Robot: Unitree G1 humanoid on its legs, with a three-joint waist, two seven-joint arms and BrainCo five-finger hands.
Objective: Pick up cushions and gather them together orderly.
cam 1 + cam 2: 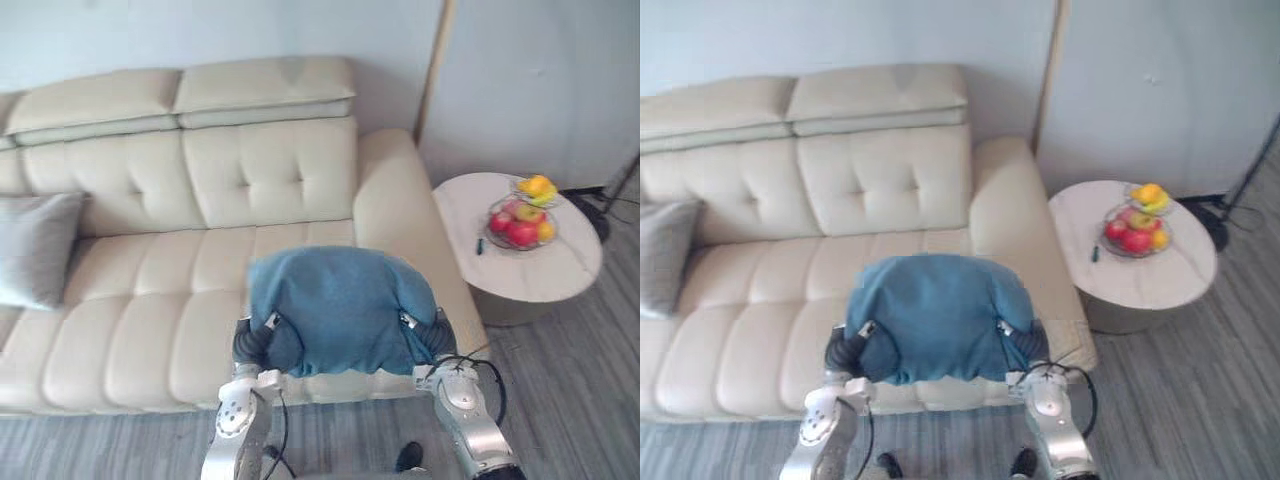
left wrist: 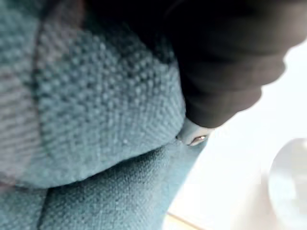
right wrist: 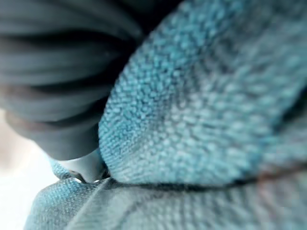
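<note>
Flanking the blue cushion (image 1: 340, 305), left hand (image 1: 252, 345) and right hand (image 1: 435, 338) carry it; both are clenched on it. Grey cushion (image 1: 35, 245) lies well left along the sofa (image 1: 150, 330).

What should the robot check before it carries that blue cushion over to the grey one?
1. Blue cushion is flanked by the left hand and right hand, one at each lower corner: ok.
2. Firm grip on the cushion: ok, both hands are closed on it.
3. Grey cushion leans on the backrest at the sofa's left end: ok.
4. Sofa seat has room beside the grey cushion: ok.
5. Fruit bowl on the side table stands well apart from the blue cushion: ok.
</note>
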